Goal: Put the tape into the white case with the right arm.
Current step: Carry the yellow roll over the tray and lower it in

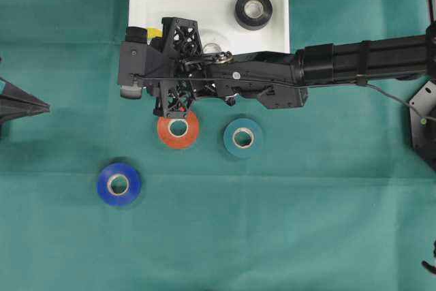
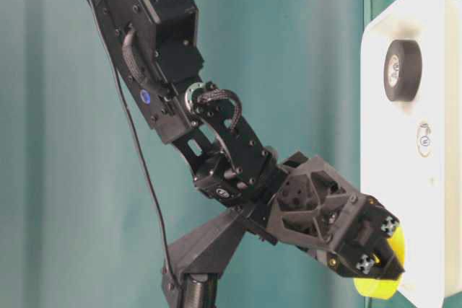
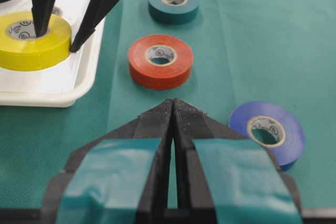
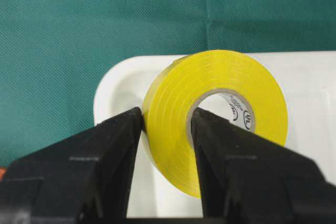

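The right gripper (image 4: 167,129) pinches the wall of the yellow tape roll (image 4: 220,114), one finger inside the core and one against the outer face. In the left wrist view the roll is held in the air above the floor of the white case (image 3: 63,85), near its corner. A black tape roll (image 1: 253,10) already lies in the case. To complete the step well, lower the roll until it is fully inside the rim and on the case floor, spread the fingers gradually, then lift straight up so the inner finger clears the core without dragging it. The left gripper (image 3: 173,111) rests over the worktop (image 1: 306,223), its fingers pressed together, empty.
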